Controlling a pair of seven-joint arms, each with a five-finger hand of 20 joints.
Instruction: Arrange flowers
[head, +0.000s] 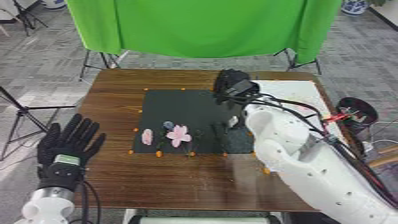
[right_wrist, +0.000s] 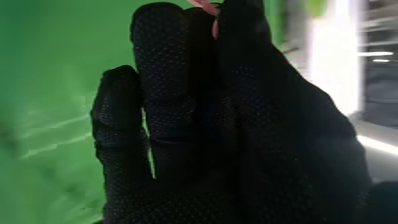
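Observation:
In the head view, the right hand (head: 233, 84) is at the far right edge of a dark mat (head: 191, 102). The right wrist view has this hand (right_wrist: 204, 125) with a pink flower piece (right_wrist: 206, 6) pinched at its fingertips. On the mat's near left part lie a pink flower (head: 179, 136), a narrower pink one (head: 147, 137) and a small blue-grey one (head: 169, 125). The left hand (head: 64, 150) is over the table's left edge, fingers straight and spread.
Orange dots line the mat on the brown table (head: 169, 180). A white sheet (head: 289, 90) lies at the far right, partly under the right arm. A black container (head: 358, 109) stands off the right edge. Behind the table hangs a green cloth (head: 204, 27).

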